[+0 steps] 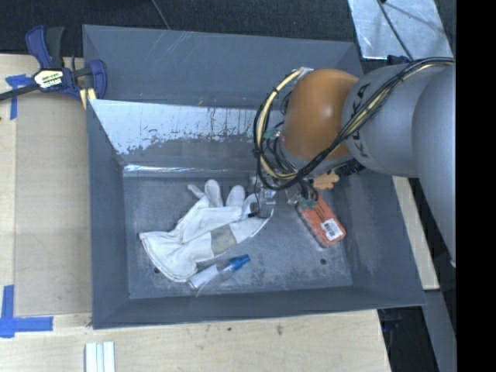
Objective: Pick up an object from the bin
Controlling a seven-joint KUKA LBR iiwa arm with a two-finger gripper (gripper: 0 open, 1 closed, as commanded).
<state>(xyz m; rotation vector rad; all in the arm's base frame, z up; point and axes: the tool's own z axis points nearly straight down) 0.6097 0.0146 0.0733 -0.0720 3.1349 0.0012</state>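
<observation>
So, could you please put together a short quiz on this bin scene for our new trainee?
1. True or false: the white glove lies to the view's left of the orange packet with a barcode label.
2. Which thing lies against the glove's lower edge? A) a clear tube with a blue tip B) a yellow sponge C) a metal spoon
3. Fill in: the arm reaches into the bin from the view's ____, with its gripper by the glove's finger ends.

Key: 1 true; 2 A; 3 right.
</observation>
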